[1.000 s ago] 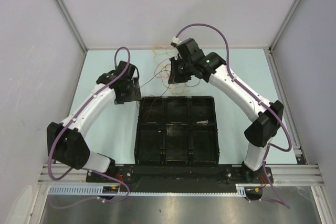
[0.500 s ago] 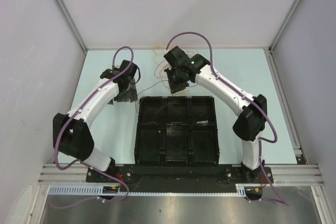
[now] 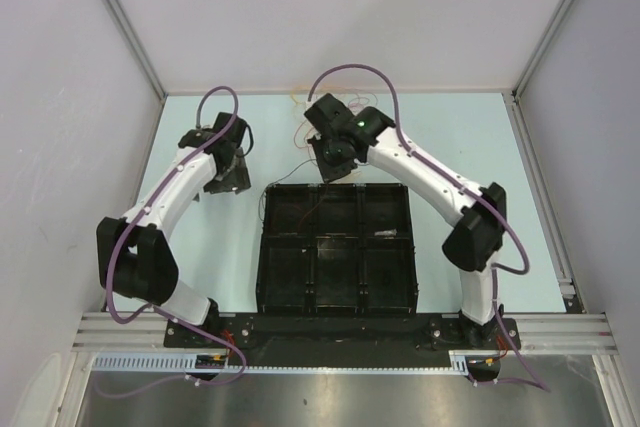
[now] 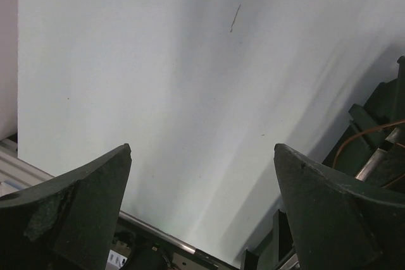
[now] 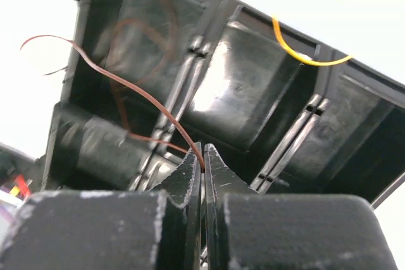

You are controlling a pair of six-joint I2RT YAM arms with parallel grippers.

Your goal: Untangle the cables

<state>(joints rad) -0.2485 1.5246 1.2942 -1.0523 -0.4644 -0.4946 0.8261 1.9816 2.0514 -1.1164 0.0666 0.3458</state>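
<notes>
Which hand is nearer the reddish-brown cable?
Right. The right hand pinches the reddish-brown cable over the far edge of the black tray; the left hand is open above bare table, off to the tray's left.

Your left arm rises from its near-left base, elbow folded out to the left and forearm slanting toward the far middle. Your left gripper faces downward with its two dark fingers spread wide apart and nothing between them. Your right arm rises from its near-right base, bends at an elbow on the right, then stretches far and leftward to the middle, where the wrist tips down. Your right gripper has its jaws pressed together, and a thin reddish-brown cable is pinched at the very tips.
</notes>
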